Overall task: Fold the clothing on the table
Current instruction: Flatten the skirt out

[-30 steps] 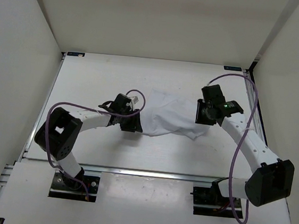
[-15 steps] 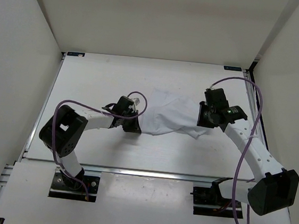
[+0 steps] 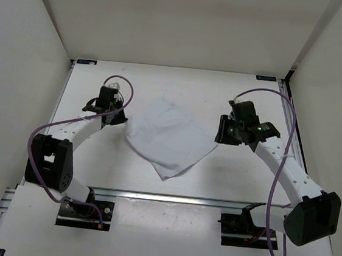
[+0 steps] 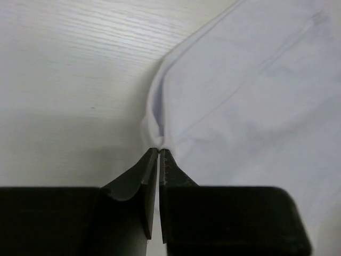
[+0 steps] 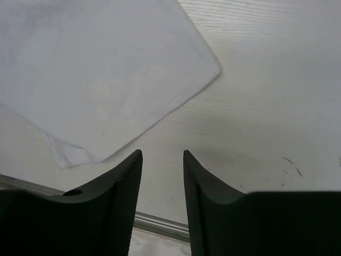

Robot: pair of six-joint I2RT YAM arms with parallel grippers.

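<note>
Where white walls (image 3: 34, 28) enclose it: matte white surface (image 3: 88, 162), metal rail (image 3: 176, 197) at near edge. Clothing (image 3: 167, 137): spread out, centre. Left jaws: pinched on its left edge. Right jaws: parted, empty, beside right corner.

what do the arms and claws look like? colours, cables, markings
The left arm and right arm: white links, black joint housings, a purple cable looping along each. Green light near the right wrist. The left claw and right claw: black, two tapered fingers; ribbed inner faces on the right.
</note>
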